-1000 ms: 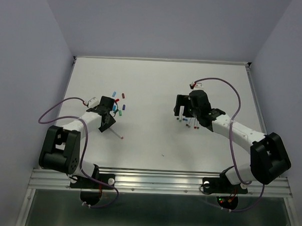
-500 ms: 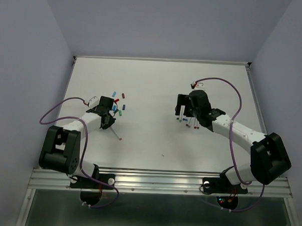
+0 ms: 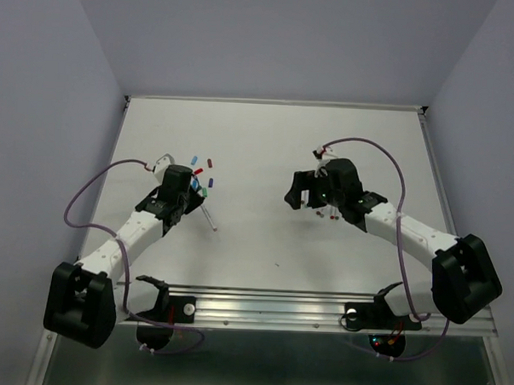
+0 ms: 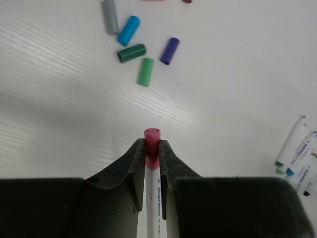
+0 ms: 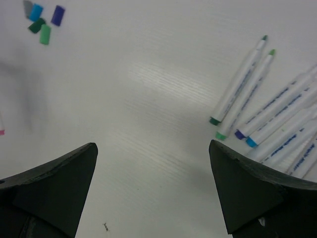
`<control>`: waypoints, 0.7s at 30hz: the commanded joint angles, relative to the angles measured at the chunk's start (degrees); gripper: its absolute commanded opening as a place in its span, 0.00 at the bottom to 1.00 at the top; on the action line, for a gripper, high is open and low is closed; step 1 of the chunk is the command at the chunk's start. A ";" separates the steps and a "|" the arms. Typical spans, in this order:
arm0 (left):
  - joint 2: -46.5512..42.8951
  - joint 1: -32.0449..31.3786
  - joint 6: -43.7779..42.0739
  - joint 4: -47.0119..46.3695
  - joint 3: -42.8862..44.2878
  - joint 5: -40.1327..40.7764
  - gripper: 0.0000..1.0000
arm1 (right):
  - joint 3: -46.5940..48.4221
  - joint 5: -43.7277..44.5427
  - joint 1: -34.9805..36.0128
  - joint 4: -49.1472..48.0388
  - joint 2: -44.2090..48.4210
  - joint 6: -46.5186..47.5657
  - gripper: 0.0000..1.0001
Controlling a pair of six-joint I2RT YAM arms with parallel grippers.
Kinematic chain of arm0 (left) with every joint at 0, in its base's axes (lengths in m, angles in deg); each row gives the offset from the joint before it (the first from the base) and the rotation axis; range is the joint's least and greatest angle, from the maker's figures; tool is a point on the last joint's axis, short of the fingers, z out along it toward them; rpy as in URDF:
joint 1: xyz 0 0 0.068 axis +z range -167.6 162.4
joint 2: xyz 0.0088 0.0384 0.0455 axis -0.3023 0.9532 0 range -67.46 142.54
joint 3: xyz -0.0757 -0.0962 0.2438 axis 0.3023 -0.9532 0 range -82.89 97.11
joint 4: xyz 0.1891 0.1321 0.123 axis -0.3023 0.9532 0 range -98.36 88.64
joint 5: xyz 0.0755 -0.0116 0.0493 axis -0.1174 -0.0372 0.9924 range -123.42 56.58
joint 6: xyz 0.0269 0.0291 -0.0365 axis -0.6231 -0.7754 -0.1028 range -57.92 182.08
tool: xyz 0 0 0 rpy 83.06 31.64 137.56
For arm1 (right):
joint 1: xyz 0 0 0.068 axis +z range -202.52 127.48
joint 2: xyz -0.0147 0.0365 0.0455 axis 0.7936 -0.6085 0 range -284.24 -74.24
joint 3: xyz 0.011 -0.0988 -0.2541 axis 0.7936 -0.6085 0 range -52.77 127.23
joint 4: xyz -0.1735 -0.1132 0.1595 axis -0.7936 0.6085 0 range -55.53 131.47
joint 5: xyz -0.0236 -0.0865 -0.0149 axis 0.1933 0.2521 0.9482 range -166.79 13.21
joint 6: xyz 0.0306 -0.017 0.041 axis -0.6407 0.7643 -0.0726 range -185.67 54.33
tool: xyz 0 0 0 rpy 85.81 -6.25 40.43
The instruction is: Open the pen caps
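White table [image 3: 268, 142], matte with fine grain, soft glare patch in the wrist views. Enclosed by a pale lavender back wall [image 3: 272, 40], left wall [image 3: 37, 149] and right wall [image 3: 499, 126]. Aluminium rail [image 3: 269, 306] along the near edge, dark greenish panel [image 3: 275, 364] below it. Lighting even, shadows faint.

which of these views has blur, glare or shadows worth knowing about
left wrist: pink cap and loose caps sharp, a soft shadow band across the table at left; right wrist: pale sheen on the table, loose caps in the top-left corner softer, pens clear; top external: even light, no glare
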 commanded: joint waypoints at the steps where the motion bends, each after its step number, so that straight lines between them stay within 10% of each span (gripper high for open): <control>1: -4.86 -2.87 0.23 -3.23 1.56 -1.36 0.00 | -1.23 -16.66 2.83 -9.46 2.32 2.08 1.00; 21: -1.35 -11.92 9.37 -7.36 9.57 2.42 0.00 | 15.72 -7.27 19.53 -15.44 -15.95 -2.22 0.84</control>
